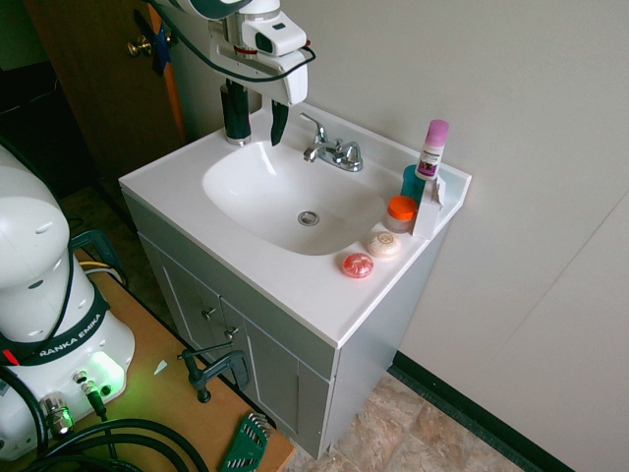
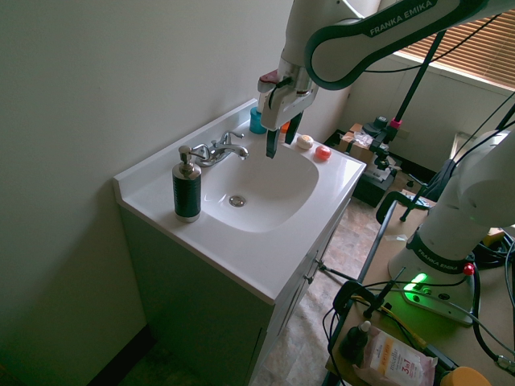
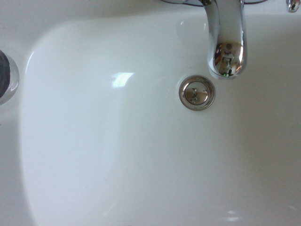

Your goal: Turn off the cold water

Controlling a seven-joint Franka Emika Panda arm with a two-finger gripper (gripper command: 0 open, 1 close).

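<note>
Gripper [image 2: 278,143] fingers apart, empty, above basin [image 1: 246,192]. Right-hand lever [image 1: 354,149]: short, rigid, slick chrome, probably light to turn; push near its tip. No stream visible.

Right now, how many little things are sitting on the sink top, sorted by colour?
Pink-capped white bottle: 1
Teal cup: 1
Orange-lidded jar: 1
White round soap: 1
Red round soap: 1
Dark soap pump: 1
Total: 6
</note>
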